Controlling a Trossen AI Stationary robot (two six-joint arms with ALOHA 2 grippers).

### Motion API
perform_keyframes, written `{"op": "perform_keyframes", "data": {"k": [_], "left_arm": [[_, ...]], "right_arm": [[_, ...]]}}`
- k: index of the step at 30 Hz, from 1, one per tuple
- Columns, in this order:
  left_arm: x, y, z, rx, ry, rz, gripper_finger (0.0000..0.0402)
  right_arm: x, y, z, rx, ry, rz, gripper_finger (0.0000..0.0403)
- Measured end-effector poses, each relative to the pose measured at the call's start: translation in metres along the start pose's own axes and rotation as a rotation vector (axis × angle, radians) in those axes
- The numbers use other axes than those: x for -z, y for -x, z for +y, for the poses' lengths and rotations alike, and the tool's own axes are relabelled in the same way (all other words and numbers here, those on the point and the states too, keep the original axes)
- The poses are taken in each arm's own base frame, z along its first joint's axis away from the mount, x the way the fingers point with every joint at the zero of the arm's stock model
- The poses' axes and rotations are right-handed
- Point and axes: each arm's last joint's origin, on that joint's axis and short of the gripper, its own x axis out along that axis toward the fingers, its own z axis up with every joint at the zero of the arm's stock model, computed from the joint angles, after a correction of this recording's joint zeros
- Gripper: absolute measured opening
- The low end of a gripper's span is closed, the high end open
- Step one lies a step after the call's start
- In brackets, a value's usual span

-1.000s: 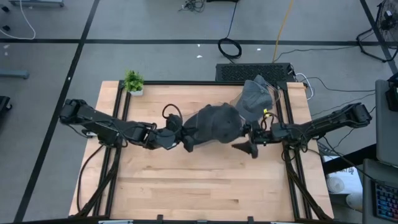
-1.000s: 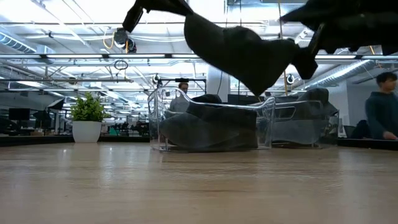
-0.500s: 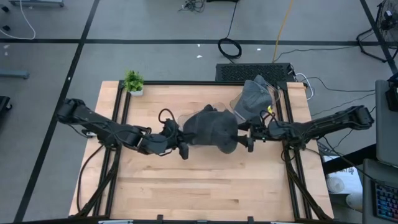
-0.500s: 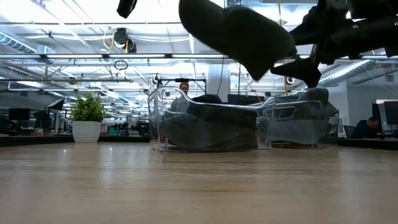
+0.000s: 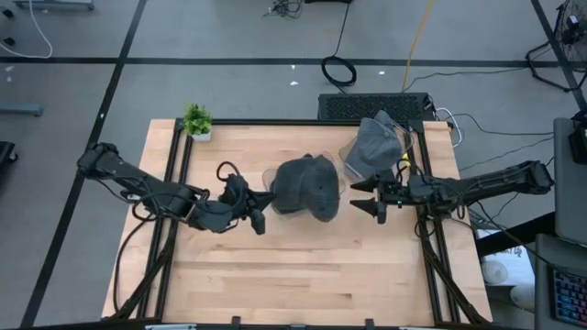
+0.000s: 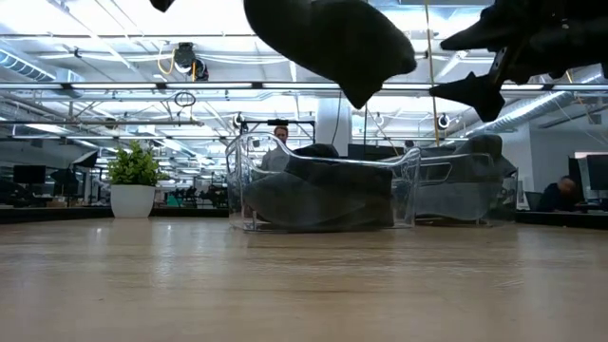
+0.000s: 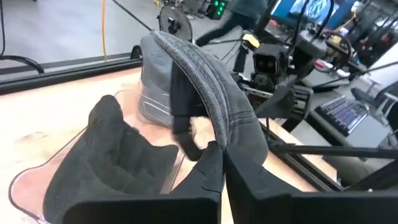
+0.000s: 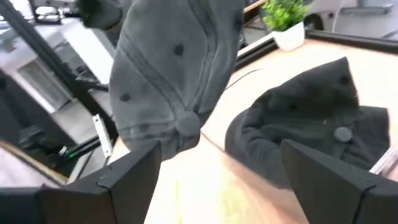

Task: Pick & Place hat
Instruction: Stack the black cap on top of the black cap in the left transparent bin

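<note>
The left gripper (image 5: 260,210), jaws clamped on a dark grey fabric cap (image 5: 307,187), holds it aloft; at three o'clock, the right gripper (image 5: 372,195) gapes wide, empty.

You have a dark grey cap (image 5: 307,186) hanging in the air above the desk (image 5: 303,275), pinched at its edge by the left gripper (image 7: 221,163); its crown shows stitched panels, small eyelets and a top button; it sags with the crown towards the right arm; beneath it another dark hat (image 6: 318,195) lies in a clear tray (image 6: 407,185) on the desk.
</note>
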Motion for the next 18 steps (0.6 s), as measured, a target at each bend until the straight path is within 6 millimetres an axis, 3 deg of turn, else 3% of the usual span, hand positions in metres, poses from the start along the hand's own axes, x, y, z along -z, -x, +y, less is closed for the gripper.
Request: {"op": "perform_keyframes", "data": {"k": [6, 10, 18], "left_arm": [[0.004, -0.001, 0.020, -0.183, 0.034, -0.007, 0.0002], [0.005, -0.001, 0.033, -0.287, 0.156, -0.084, 0.0002], [0.051, -0.028, 0.059, -0.152, 0.339, -0.176, 0.0002]], "right_arm": [[-0.005, 0.008, 0.004, -0.093, -0.019, -0.004, 0.0318], [-0.007, 0.012, 0.005, -0.121, -0.011, -0.007, 0.0318], [-0.007, 0.011, 0.005, -0.120, -0.006, -0.006, 0.0318]]}}
